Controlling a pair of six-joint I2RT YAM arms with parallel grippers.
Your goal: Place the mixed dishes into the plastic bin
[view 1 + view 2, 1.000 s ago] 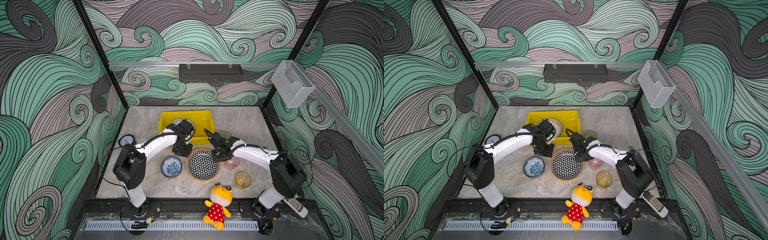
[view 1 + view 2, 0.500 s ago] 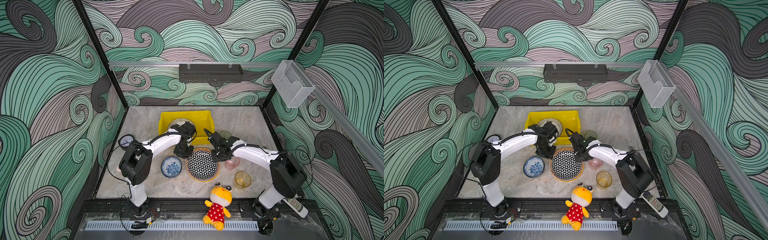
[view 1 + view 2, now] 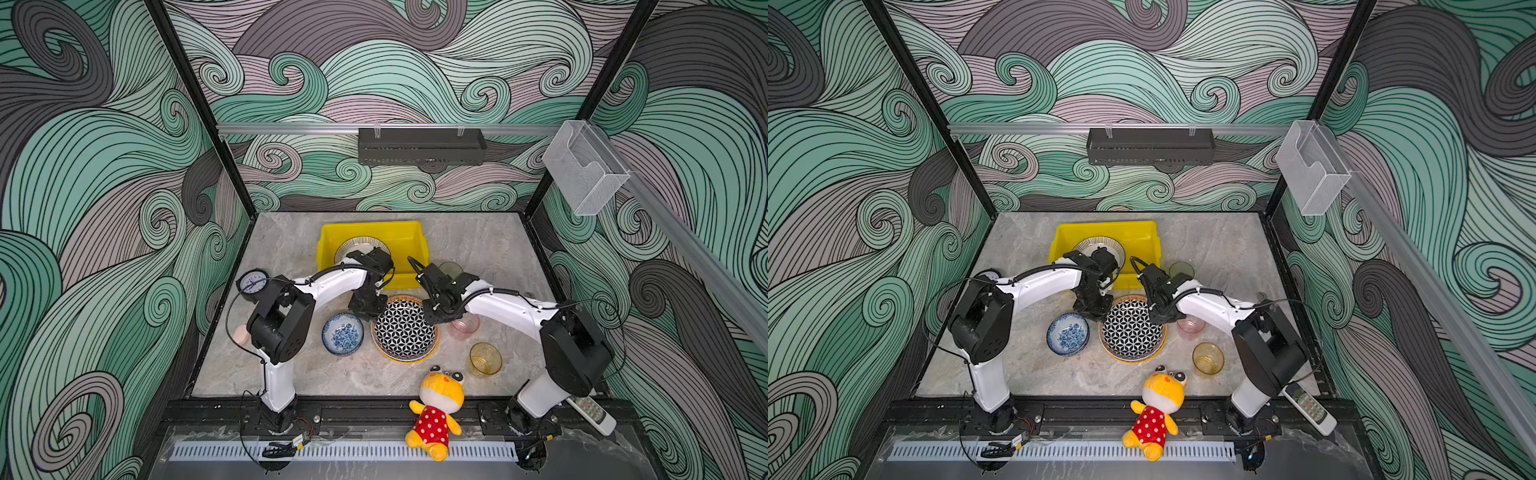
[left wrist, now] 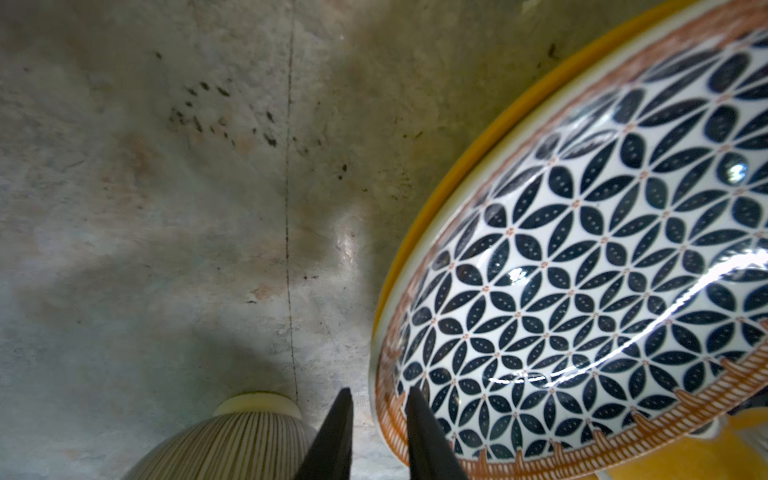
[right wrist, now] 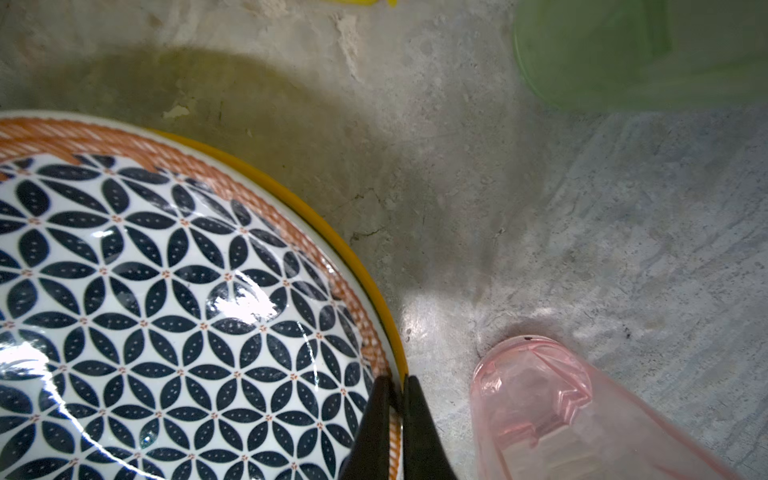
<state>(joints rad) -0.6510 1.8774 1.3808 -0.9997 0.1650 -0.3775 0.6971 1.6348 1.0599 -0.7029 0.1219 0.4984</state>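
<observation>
On the marble table (image 3: 478, 249), at its centre and just before the front wall of the plastic bin (image 3: 407, 239): the geometric plate (image 3: 405, 332), with a black-and-white petal pattern, orange band and yellow outer edge. It is lying flat, right way up.

Right gripper (image 5: 397, 380): pinching the plate's rim on the side facing the pink cup (image 3: 464, 326). Its fingers are drawn nearly together, with the yellow edge running in between them.

Left gripper (image 4: 379, 390): standing astride the opposite rim, one finger over the patterned well and one outside it. A strip of bare table is showing in the gap, so the jaws are parted and, by the look of it, not pressing.

Handling, as judged: glazed ceramic, so stiff, fairly heavy for its size, slick under the pads, and liable to chip or crack if dropped. The raised rim is offering the only hold. A single pinch would be letting the far side droop, so two opposite holds are looking sensible, with the plate carried level over the bin's wall.

Bin: sitting near the middle of the table's back edge, with a striped plate (image 3: 361, 245) already lying inside.

Outstanding:
- blue floral bowl (image 3: 343, 334), beside the plate toward the table's left edge
- green cup (image 3: 451, 270), by the bin's right front corner
- amber cup (image 3: 485, 359), toward the table's front right corner
- the pink cup
</observation>
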